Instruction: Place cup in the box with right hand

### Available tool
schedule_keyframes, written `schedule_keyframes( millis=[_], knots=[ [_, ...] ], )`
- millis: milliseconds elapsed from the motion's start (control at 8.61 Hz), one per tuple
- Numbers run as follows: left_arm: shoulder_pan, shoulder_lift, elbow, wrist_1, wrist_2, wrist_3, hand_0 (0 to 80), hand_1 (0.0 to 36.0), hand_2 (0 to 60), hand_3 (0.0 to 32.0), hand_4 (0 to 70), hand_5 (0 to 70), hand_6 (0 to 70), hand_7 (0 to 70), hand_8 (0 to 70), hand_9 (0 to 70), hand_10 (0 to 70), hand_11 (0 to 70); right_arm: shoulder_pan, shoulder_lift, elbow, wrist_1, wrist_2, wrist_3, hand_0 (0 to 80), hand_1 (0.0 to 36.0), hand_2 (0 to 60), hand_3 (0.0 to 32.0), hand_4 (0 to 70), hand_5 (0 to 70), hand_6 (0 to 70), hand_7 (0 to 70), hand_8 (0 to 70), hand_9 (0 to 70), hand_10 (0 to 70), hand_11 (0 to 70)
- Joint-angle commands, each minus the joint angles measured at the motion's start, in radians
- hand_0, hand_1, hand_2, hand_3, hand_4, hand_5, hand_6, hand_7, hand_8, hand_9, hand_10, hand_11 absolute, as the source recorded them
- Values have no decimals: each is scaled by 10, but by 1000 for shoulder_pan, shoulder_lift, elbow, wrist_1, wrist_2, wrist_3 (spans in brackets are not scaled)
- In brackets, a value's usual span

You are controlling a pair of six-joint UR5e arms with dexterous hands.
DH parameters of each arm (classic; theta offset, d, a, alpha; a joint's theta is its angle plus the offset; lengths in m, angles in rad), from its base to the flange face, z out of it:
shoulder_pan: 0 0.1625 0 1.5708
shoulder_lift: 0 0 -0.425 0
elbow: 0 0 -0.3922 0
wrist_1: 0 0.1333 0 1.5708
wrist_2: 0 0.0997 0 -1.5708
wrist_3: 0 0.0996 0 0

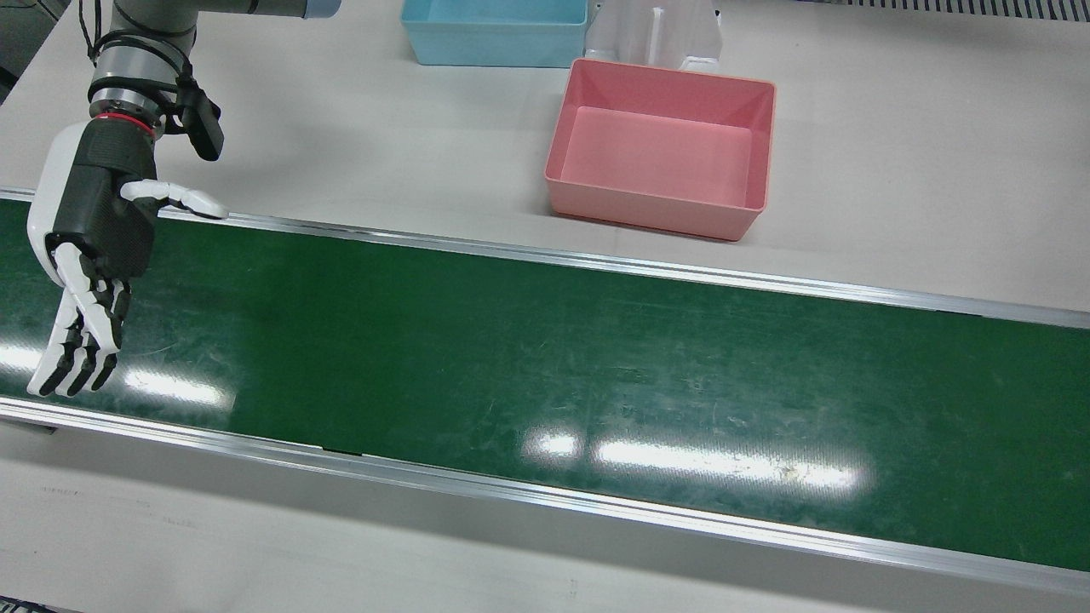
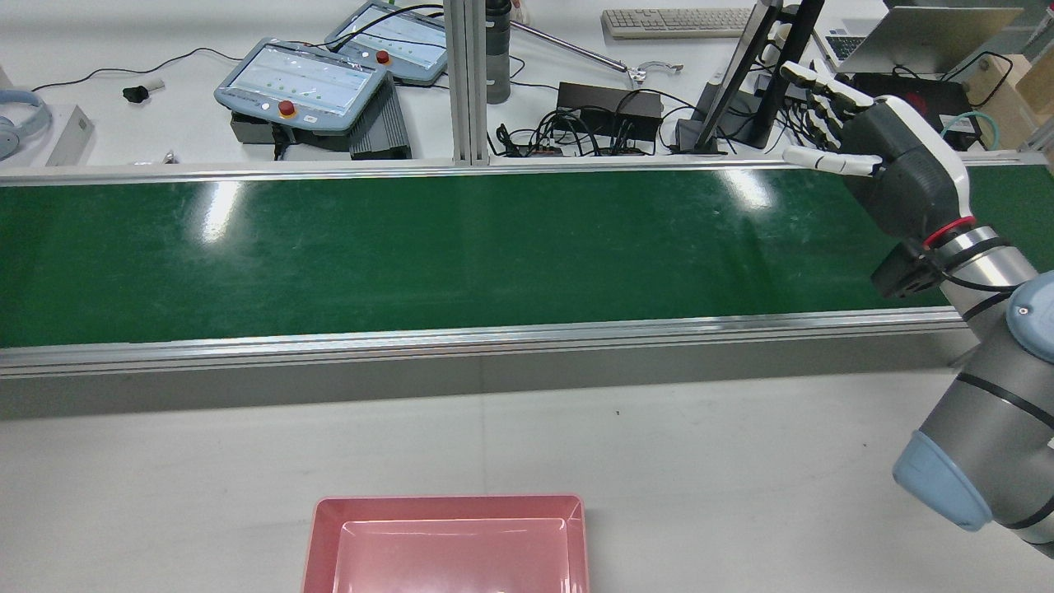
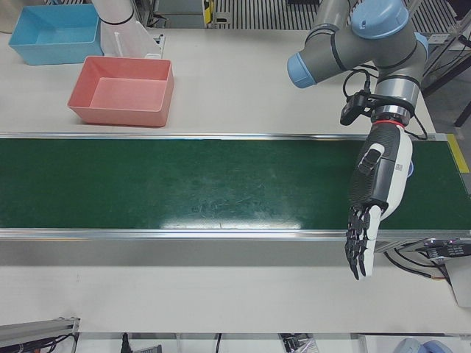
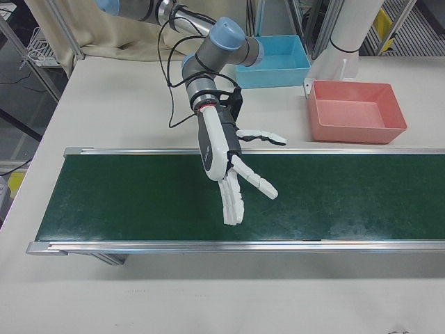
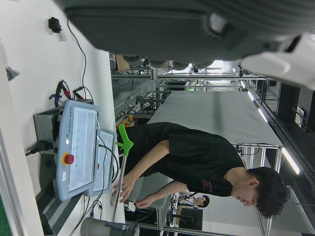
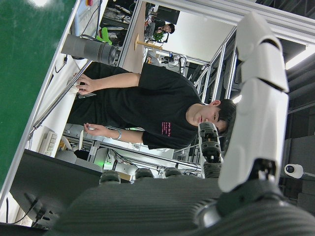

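Right hand [image 1: 81, 247]: I see it at the front view's left edge, fingers spread, holding nothing.
Left hand [image 3: 377, 193]: fingers straight, empty — over the belt's end.
Cup: none visible.
Pink box [image 1: 662, 146]: upper centre, empty.

Green conveyor belt [image 1: 545, 358], blue bin [image 1: 494, 32], teach pendants [image 2: 300, 80].

A conveyor belt [image 2: 412, 247] runs left to right across the table [image 2: 700, 461]. On the robot's side of it, near the middle, sits a box [image 2: 449, 543]; a second box [image 1: 494, 34] stands beside that one, closer to the pedestals. The right hand [image 2: 893, 165] hangs over the belt's right end, the left hand [image 3: 375, 191] over its left end. Beyond the belt's far rail lie two control pendants [image 2: 305, 78] to the left and a keyboard [image 2: 675, 21] further right, where a person [image 6: 142, 108] stands.
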Motion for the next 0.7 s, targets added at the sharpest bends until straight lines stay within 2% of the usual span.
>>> schedule_keyframes(
  millis=[0,581],
  knots=[
    [1,0,0,0,0,0,0,0,0,0,0,0,0,0,0,0,0,0,2,1,1,1,0,0,490,213,110,0,0,48,0,0,0,0,0,0],
    [-1,0,0,-2,0,0,0,0,0,0,0,0,0,0,0,0,0,0,10,-1,5,1,-3,1,493,213,96,0,0,49,0,0,0,0,0,0]
  ],
)
